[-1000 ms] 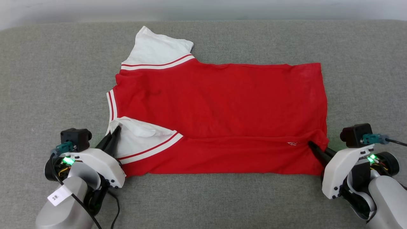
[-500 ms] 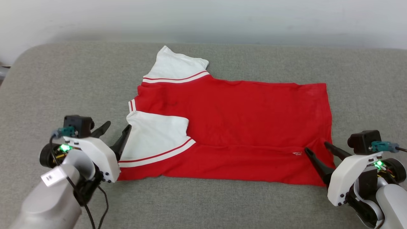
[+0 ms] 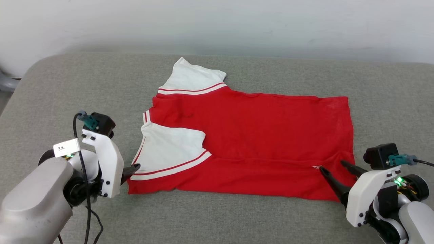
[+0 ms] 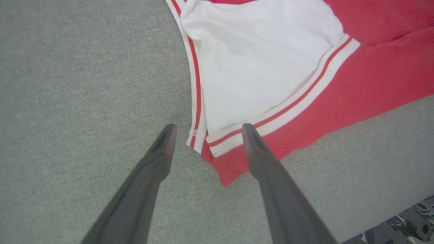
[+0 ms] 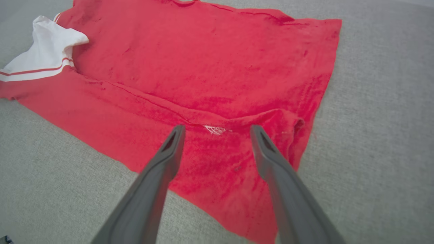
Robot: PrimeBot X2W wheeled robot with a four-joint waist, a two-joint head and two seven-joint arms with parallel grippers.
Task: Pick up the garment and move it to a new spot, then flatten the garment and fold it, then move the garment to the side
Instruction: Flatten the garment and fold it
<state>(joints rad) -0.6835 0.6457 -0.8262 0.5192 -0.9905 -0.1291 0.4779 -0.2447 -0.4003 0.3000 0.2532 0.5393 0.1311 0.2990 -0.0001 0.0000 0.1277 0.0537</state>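
Note:
The garment [image 3: 257,135], a red jersey with white sleeve ends, lies flat on the grey padded surface [image 3: 67,88]. Its near long edge is folded up over the body, and the near white sleeve [image 3: 169,152] rests on top. My left gripper [image 3: 133,168] hovers open by the sleeve's front corner; in the left wrist view the left gripper [image 4: 208,126] straddles the striped trim [image 4: 198,101] with nothing held. My right gripper [image 3: 332,165] stands open over the garment's near right corner. In the right wrist view the right gripper [image 5: 217,127] hangs above the red cloth [image 5: 203,61], holding nothing.
A pale wall [image 3: 217,23] runs behind the surface. The surface's rounded left end [image 3: 20,84] lies far left, with bare grey fabric around the garment. Patterned floor [image 4: 407,223] shows past the front edge in the left wrist view.
Both grippers went from shut on the garment's near corners to open, letting the cloth drop flat. The left arm drew back and turned. The head camera tilted up.

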